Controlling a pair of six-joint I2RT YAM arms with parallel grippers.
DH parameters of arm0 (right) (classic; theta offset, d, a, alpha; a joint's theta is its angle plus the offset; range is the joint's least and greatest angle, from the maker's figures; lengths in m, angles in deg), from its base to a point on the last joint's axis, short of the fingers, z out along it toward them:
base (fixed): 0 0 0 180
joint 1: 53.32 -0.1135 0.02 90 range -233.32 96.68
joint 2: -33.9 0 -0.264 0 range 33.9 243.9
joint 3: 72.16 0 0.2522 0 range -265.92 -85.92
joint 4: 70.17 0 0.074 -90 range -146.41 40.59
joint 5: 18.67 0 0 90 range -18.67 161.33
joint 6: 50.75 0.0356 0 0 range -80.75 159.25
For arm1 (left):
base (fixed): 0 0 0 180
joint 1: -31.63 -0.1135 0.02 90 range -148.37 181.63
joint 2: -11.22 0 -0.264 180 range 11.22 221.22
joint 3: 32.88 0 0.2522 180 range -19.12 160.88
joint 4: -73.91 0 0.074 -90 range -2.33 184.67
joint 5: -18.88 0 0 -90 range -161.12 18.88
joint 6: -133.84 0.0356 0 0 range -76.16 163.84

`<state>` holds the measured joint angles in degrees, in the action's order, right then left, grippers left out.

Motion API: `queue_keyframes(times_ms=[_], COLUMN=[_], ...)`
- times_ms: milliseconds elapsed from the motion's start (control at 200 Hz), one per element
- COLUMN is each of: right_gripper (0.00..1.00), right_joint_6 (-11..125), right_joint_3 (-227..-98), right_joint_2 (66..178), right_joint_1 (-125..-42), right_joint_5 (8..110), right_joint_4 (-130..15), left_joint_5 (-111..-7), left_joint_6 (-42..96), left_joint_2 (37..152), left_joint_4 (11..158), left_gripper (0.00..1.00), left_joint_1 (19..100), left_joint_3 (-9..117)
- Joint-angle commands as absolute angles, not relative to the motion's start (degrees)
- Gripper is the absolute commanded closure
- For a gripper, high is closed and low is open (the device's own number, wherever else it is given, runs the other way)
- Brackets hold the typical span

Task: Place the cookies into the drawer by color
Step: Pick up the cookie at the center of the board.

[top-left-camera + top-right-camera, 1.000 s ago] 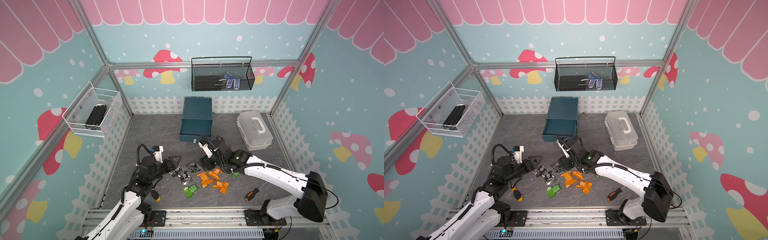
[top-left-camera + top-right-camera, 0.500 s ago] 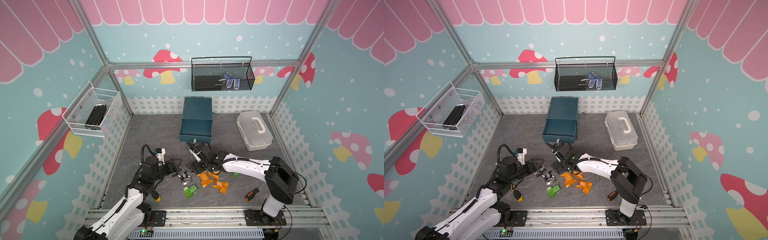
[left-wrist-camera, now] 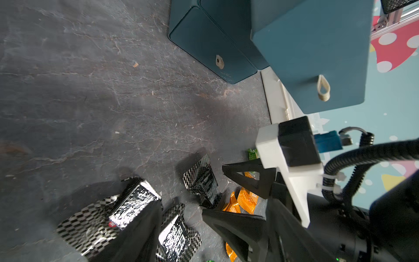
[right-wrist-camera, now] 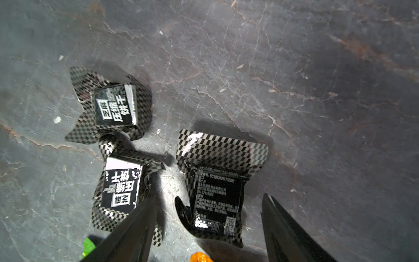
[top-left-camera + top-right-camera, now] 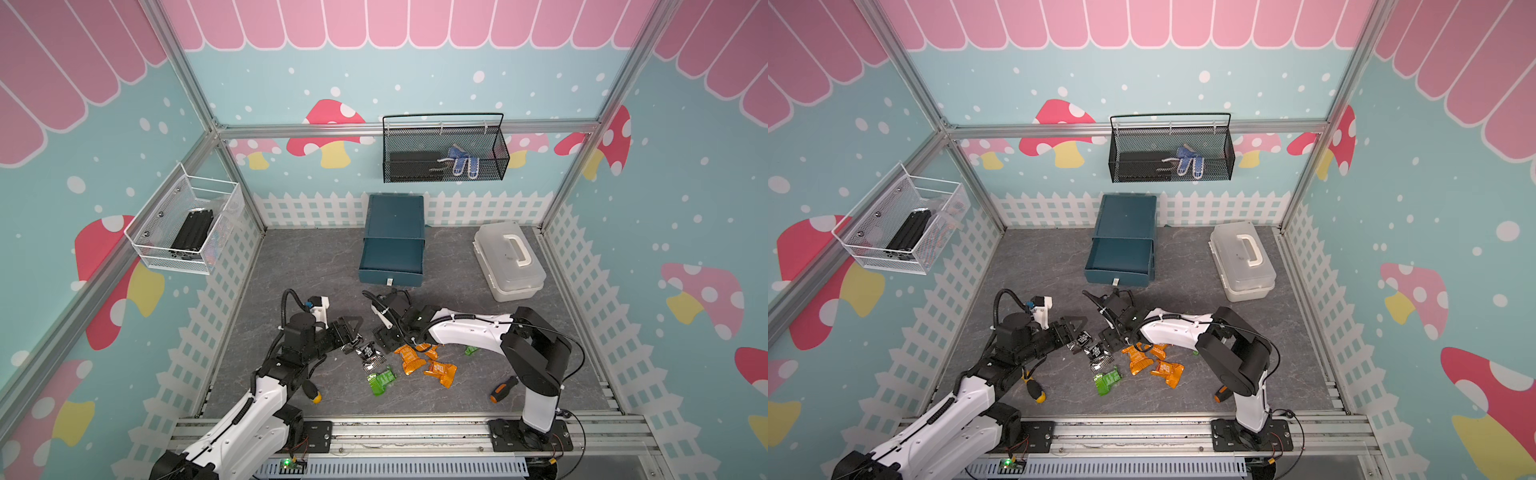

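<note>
You're watching the right end effector (image 4: 209, 196) hovering, jaws spread, astride a black-silver cookie (image 4: 215, 181) on the surface (image 4: 294, 90), the left end effector (image 3: 180, 206) gaping around another black-silver cookie (image 3: 179, 236) (orange cookies (image 5: 409, 359) are lying just beside), with the drawer (image 5: 392, 257) sitting apart behind them, one level pulled out.

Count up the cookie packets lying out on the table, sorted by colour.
black-silver packets: 3
orange packets: 3
green packets: 2 in view
Total: 8
</note>
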<state>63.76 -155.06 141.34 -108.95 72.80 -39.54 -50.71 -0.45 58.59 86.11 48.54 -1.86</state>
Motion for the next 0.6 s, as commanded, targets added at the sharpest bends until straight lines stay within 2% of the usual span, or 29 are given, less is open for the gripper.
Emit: queue_keyframes(times_ms=[0, 205, 520, 595], right_gripper=[0.25, 0.27, 0.40, 0.46], right_joint_6=[65.10, 65.18, 65.09, 65.18], right_joint_3=[-157.05, -159.19, -160.63, -160.84], right_joint_2=[142.27, 146.86, 148.77, 148.85], right_joint_1=[-109.74, -109.84, -109.83, -109.83], right_joint_5=[73.83, 75.83, 78.37, 78.62], right_joint_4=[-39.10, -37.34, -36.10, -35.53], left_joint_5=[-51.18, -51.60, -51.52, -51.67], left_joint_6=[0.80, 1.08, 1.25, 1.21], left_joint_2=[58.24, 57.71, 57.72, 57.62], left_joint_4=[84.89, 85.37, 85.08, 85.14], left_gripper=[0.24, 0.24, 0.24, 0.24], left_joint_1=[48.23, 48.17, 48.21, 48.21], left_joint_3=[-2.68, -2.86, -3.03, -3.03])
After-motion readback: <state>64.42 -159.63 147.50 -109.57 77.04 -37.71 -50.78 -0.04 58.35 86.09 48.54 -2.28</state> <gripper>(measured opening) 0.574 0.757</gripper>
